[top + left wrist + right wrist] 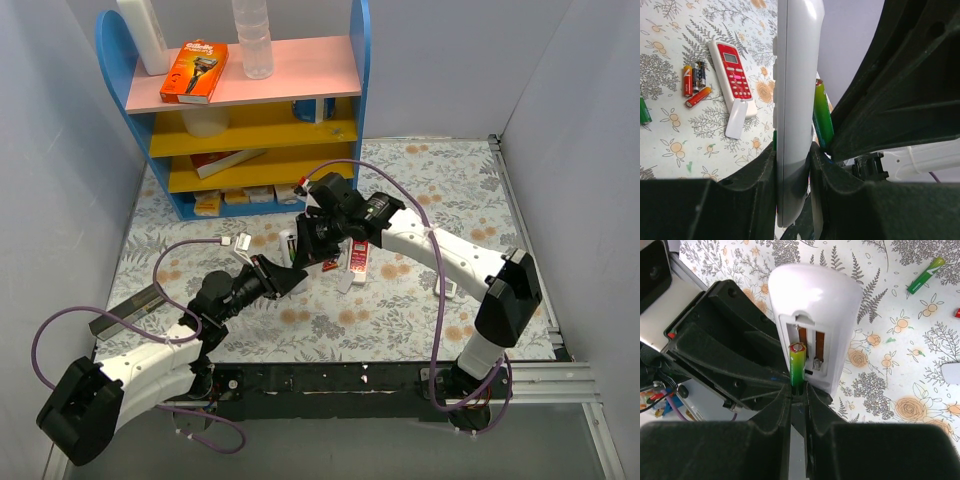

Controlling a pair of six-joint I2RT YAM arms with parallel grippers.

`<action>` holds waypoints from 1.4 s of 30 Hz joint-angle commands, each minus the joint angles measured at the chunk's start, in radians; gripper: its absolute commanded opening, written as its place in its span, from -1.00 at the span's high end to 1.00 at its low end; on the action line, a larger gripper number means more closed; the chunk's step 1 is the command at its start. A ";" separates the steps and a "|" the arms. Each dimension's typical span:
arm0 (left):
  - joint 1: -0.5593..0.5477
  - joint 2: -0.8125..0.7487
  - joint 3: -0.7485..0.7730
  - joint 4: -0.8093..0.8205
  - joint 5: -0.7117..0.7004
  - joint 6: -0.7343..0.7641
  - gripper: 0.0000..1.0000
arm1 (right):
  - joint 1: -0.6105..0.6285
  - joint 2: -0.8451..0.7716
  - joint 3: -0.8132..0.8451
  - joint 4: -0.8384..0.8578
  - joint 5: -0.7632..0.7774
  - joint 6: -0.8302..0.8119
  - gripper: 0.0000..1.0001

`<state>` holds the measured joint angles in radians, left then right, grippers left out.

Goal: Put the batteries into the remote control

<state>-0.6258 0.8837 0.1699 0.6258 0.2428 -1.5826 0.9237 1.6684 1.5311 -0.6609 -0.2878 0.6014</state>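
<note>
- Remote control: white, held up off the floral table. Its plain back faces the right wrist camera, and the battery bay is open with two slots showing.
- Left gripper: clamped on the remote control's lower body, one finger on each side. From this wrist you see the remote edge-on, running up the frame.
- Right gripper: pinched shut on a green battery. The battery's top end sits in the left slot of the remote control's bay.
- Only the right wrist view shows you the bay and the slots up close. The left wrist view gives just a green sliver of that battery, tucked against the remote control's right side. The top view shows the bay small between the two wrists.
- Loose batteries: three lie on the table left of the remote control, seen best from the left wrist.
- Stray green battery: it lies on the table up and right of the remote control in the right wrist view.
- Red-and-white remote: face up on the table left of the remote control, with a white cover lying over its lower end.
- Left arm: it reaches low from the near-left corner, up and right to the remote control.
- Right arm: its elbow is raised at the near right, and the forearm crosses leftward to the remote control.
</note>
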 commanded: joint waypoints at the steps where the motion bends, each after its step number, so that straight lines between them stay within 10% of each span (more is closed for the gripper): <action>1: -0.023 -0.006 -0.010 0.069 0.010 -0.016 1.00 | 0.004 0.027 0.089 0.008 -0.002 0.012 0.97; 28: -0.045 -0.038 -0.024 0.204 0.118 -0.056 1.00 | -0.028 0.185 0.371 -0.163 0.007 -0.091 0.96; 42: -0.045 -0.052 -0.017 0.166 -0.045 -0.232 1.00 | -0.028 0.214 0.408 -0.258 -0.022 -0.081 0.55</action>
<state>-0.6502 0.8543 0.1383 0.7296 0.1967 -1.7683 0.9024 1.8580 1.8908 -0.9260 -0.3222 0.5251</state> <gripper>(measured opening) 0.241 0.200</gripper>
